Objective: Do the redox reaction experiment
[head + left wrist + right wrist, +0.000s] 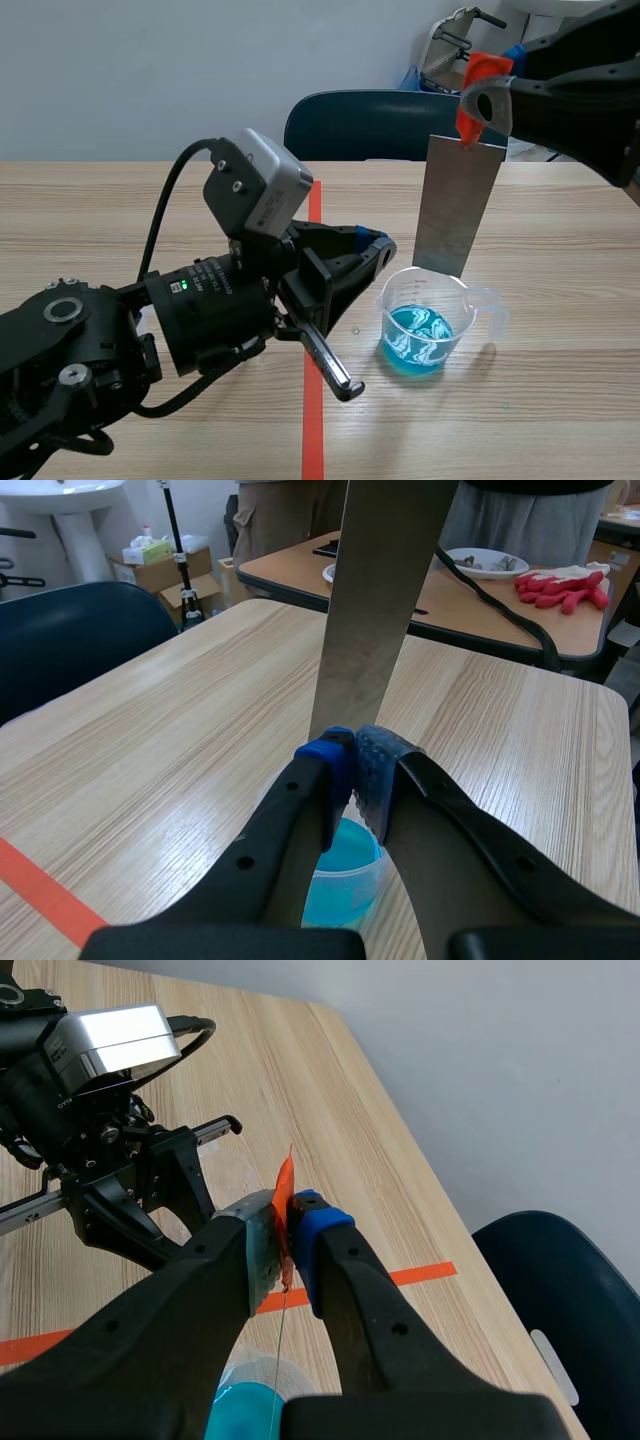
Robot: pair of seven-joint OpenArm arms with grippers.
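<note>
1. The wooden table [560,420] carries the work. A dark blue chair [400,125] stands past its far edge, at 12 o'clock from the beaker.
2. The left arm [100,350] lies over the near left of the table. Its left gripper [380,246] ends at 10 o'clock from the beaker, well above the rim's height. In the wrist view its pads [385,770] meet with nothing visible between them. They do not touch the beaker.
3. The right arm [590,90] comes in high at 2 o'clock. The right gripper [480,100] is clamped on the orange-red top end of the metal plate.
4. The metal plate [455,205] hangs nearly upright with its lower edge at the beaker's far rim. It fills the left wrist camera's sight straight ahead of the fingers.
5. An orange tape line [313,420] runs down the table, at 9 o'clock from the beaker.
6. The clear beaker [468,310] stands upright with its handle at 3 o'clock and holds blue liquid [415,340].
7. Beyond, a second table [580,620] bears a black cable [500,605], a white dish [490,560] and red gloves [560,585].
</note>
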